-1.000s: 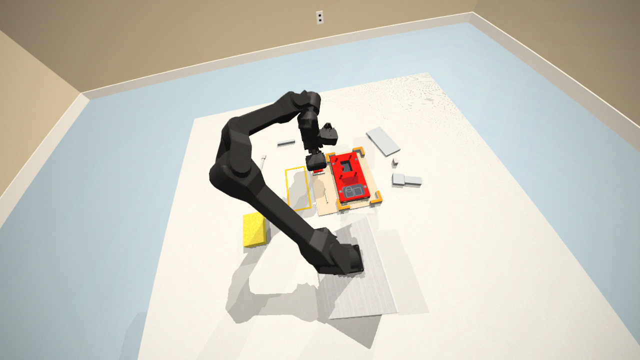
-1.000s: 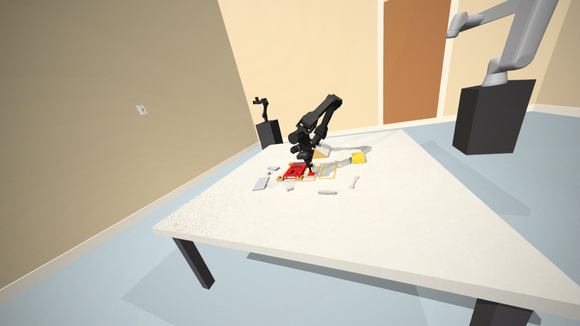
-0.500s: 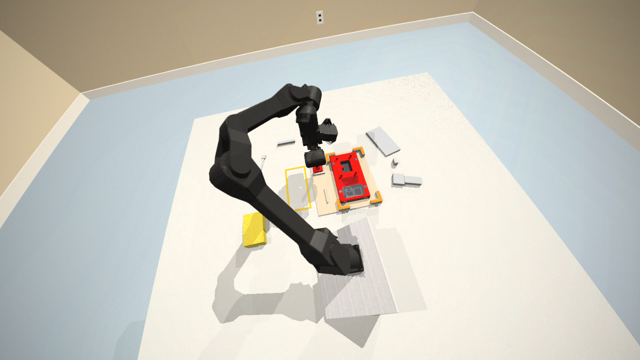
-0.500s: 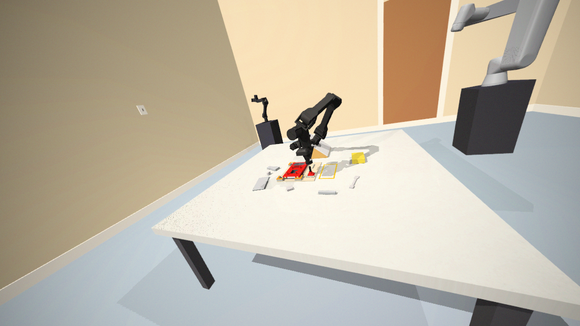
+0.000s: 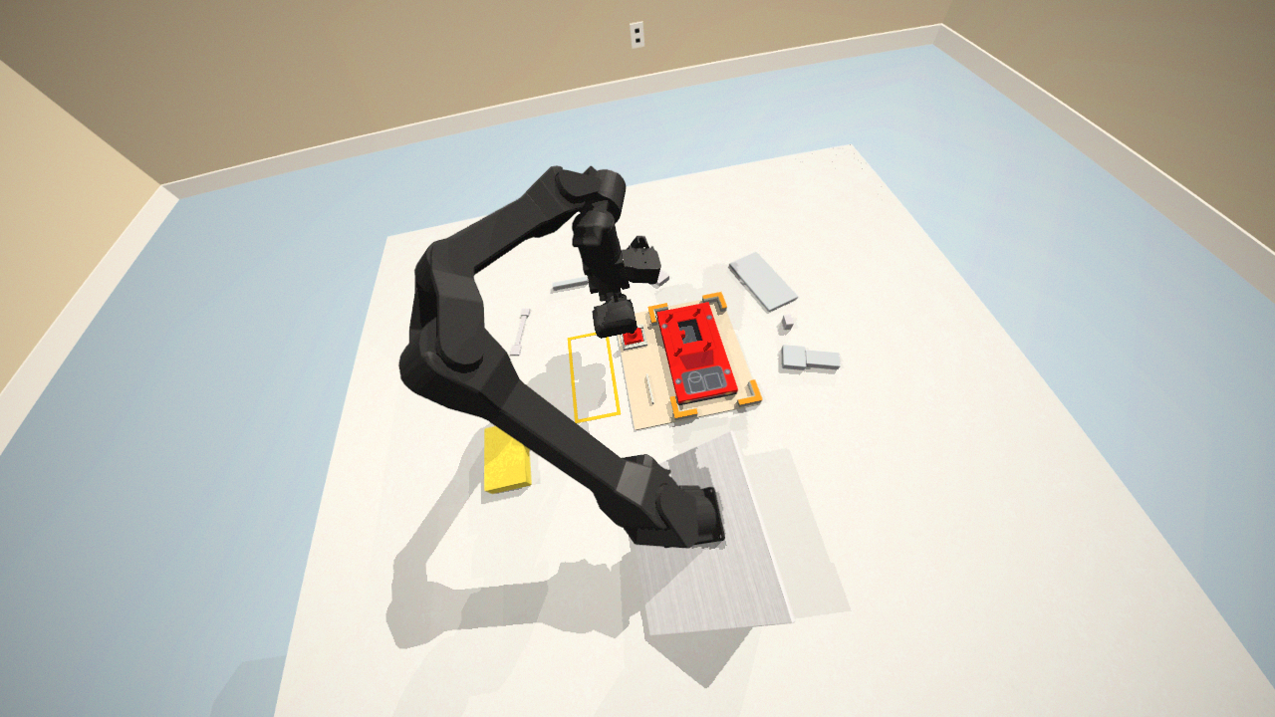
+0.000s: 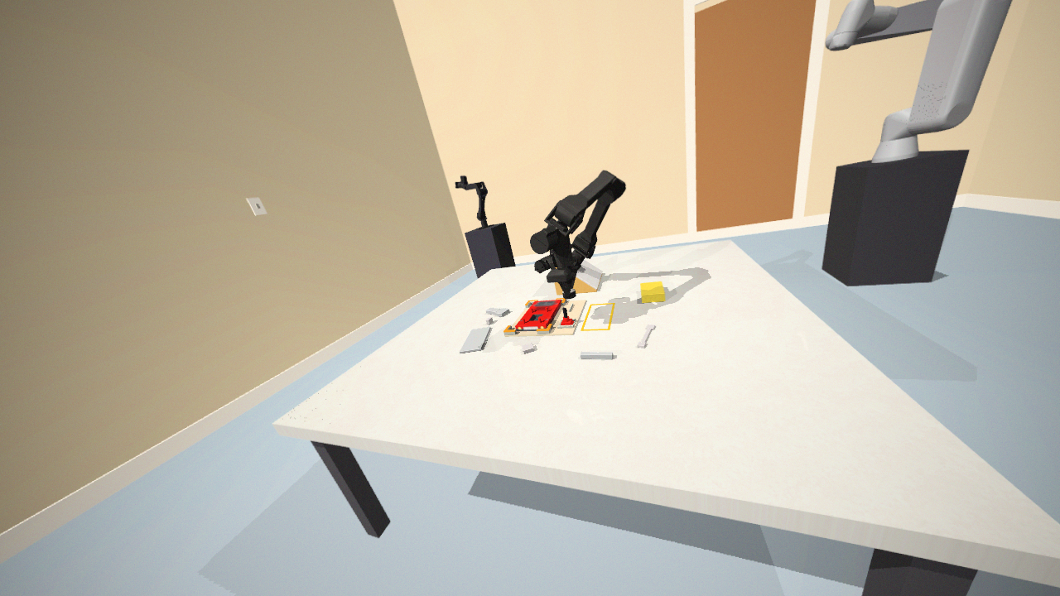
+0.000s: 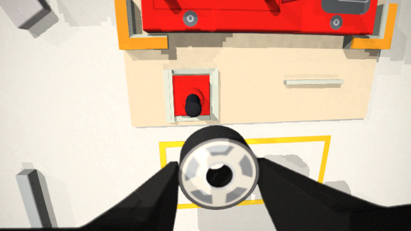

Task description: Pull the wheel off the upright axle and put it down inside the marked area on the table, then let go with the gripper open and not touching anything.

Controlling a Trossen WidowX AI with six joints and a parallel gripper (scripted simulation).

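Wheel (image 7: 219, 176) hanging off the axle (image 7: 192, 105), raised above it, not yet over the yellow marked area (image 7: 324, 157); sitting clamped between the closed-in fingers of the gripper (image 7: 218, 179), hub hole facing the wrist camera; axle standing bare in its red base (image 7: 180, 86).

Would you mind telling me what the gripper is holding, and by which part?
The gripper holds the wheel, pinched across its black outer tread, one finger on each side.
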